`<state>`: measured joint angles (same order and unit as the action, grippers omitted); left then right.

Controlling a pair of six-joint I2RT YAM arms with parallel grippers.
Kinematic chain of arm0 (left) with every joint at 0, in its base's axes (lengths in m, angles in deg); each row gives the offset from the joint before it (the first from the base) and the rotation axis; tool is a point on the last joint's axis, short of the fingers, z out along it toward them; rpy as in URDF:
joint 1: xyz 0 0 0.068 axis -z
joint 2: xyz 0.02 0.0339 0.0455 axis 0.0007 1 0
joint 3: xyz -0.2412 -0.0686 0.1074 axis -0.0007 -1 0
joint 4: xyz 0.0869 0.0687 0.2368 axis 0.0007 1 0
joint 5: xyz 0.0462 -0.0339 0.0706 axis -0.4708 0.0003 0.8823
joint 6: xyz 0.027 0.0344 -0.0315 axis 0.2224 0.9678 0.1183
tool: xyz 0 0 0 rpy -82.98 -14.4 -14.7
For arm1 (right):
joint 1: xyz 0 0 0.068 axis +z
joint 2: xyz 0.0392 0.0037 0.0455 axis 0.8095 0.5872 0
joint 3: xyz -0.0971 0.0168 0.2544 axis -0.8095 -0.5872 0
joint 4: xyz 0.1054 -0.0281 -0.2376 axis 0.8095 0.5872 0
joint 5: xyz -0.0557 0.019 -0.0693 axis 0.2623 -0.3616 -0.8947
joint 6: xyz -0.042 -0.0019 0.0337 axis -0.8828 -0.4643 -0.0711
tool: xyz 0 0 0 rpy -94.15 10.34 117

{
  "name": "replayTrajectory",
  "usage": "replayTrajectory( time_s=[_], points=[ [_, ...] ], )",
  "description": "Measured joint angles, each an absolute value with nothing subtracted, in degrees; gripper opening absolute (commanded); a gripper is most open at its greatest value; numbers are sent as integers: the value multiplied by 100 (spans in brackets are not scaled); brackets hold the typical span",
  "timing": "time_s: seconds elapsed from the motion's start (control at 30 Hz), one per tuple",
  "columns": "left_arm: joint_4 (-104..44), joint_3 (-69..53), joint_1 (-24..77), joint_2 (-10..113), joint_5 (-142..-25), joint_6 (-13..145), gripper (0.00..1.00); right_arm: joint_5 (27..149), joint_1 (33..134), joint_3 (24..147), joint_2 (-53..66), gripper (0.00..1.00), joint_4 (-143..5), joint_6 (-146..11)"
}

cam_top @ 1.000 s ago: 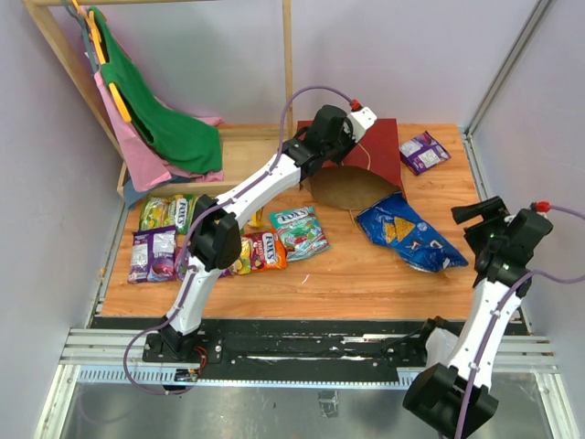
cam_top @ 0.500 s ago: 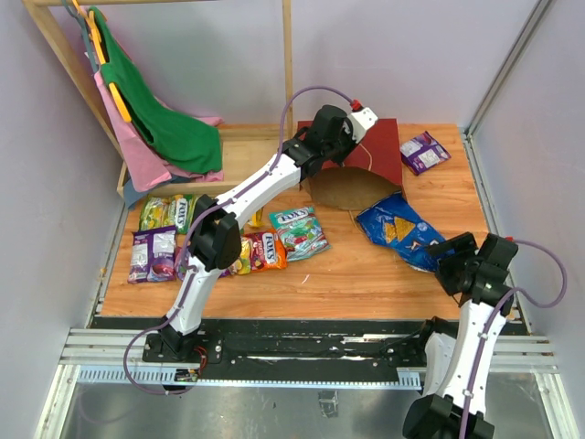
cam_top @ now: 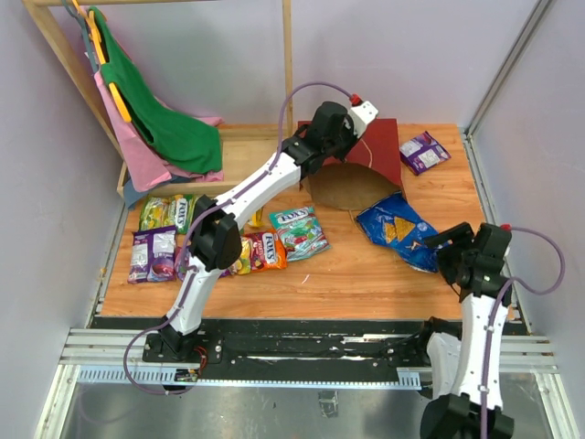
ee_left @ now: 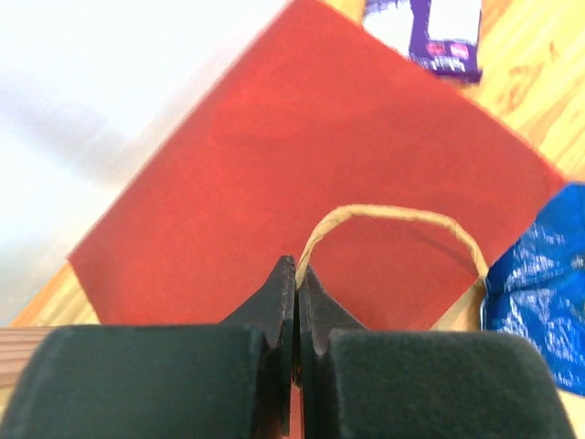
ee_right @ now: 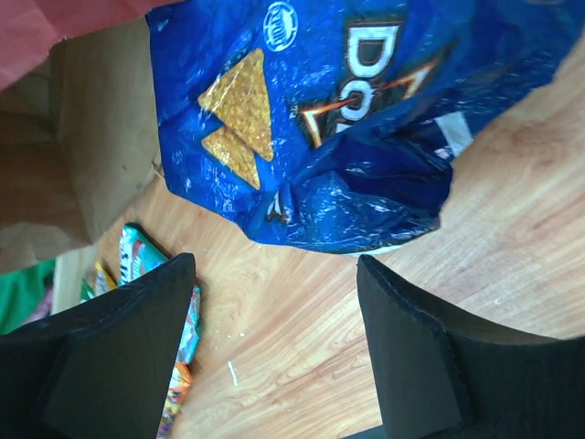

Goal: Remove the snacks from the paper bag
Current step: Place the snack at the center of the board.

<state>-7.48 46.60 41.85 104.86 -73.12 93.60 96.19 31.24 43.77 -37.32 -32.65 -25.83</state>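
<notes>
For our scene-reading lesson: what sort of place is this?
Likely a robot test cell: left arm and right arm bolted to a metal rail, plain walls enclosing a wooden table, snack packets.

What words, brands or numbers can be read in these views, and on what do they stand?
"DO", start of a cut-off word, on the blue chip bag, right wrist view.
The oval logo on that bag: too small to read.
The candy packets: lettering present, too blurred to read.
The purple packet: blurred, unreadable.
The paper bag: no print visible.
</notes>
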Motion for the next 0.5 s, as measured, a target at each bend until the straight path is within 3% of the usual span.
replayTrajectory(
  time_s=[0.17, 0.33, 0.5],
  points=[
    [-1047, 5327, 4205, 10484, -6936, 9283, 0, 9202, 4131, 4491, -3280, 80, -3630, -2631],
    [-1414, 5478, 4211, 10292, -6754, 9253, 1, 8810, 4940, 4504, -2871, 78, -4043, -2618],
    [-1526, 5406, 4235, 10148, -6684, 9250, 1, 8351, 5622, 5094, -1739, 79, -4301, -2861]
  ],
)
